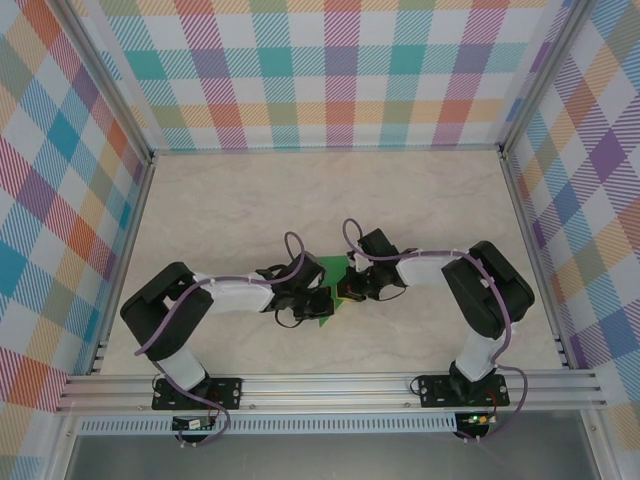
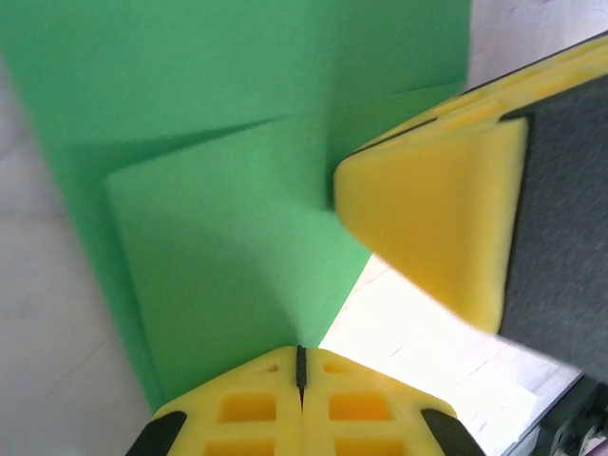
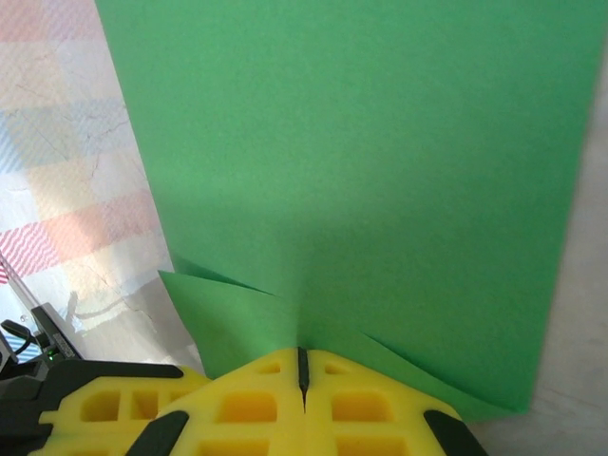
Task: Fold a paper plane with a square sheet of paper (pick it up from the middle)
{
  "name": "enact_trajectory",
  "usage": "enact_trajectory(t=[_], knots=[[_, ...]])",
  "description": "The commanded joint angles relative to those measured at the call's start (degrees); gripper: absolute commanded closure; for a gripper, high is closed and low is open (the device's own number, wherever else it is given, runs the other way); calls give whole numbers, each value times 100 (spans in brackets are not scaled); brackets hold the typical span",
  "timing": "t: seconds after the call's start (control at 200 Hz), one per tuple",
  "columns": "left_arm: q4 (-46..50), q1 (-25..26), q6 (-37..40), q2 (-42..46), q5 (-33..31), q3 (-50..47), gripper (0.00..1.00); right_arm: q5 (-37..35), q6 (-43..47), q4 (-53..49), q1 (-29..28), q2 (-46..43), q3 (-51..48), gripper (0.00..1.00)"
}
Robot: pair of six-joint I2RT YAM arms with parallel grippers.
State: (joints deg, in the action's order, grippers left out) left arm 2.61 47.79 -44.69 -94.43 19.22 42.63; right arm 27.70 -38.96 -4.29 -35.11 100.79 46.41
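**Both pincers closed at the folded green paper, face to face**

The green paper (image 3: 361,171) is at the middle of the table (image 1: 250,210), toward the near edge, directly between the two arms. It is no longer a flat square: the left wrist view shows overlapping layers with a slanted crease, and the right wrist view shows small bent flaps at the lower edge.

The right gripper (image 3: 302,359) has its jaws pressed together and pinches the paper at that lower edge. From there the paper runs straight away from the fingers as a long strip, so its long axis follows the pincer's own direction.

The left gripper (image 2: 301,353) is also pressed together. A corner of the paper goes under its fingertips, so it seems to press on the paper, not pinch it. One finger (image 2: 427,218) of the right gripper shows just beside it.

Both arms are equally near. In my judgement, the next fold depends on one pincer holding while the other turns its side over the long axis.
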Motion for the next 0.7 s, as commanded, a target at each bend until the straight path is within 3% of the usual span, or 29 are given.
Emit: enact_trajectory(t=[0.0, 0.235, 0.44, 0.565, 0.62, 0.695], knots=[[748, -26, 180, 293, 74, -540, 100, -446, 39, -360, 37, 212, 54, 100], [1201, -24, 481, 984, 142, -881, 100, -489, 72, -455, 40, 196, 61, 100], [1187, -147, 424, 1434, -25, -236, 100, -303, 6, -556, 37, -71, 229, 100], [833, -203, 244, 1387, -260, 218, 85, -312, -164, -673, 37, -422, 452, 100], [592, -223, 113, 1279, -308, 332, 78, -398, -278, -745, 52, -560, 545, 93], [295, -247, 1, 1036, -297, 444, 77, -576, -478, -772, 102, -761, 579, 81]])
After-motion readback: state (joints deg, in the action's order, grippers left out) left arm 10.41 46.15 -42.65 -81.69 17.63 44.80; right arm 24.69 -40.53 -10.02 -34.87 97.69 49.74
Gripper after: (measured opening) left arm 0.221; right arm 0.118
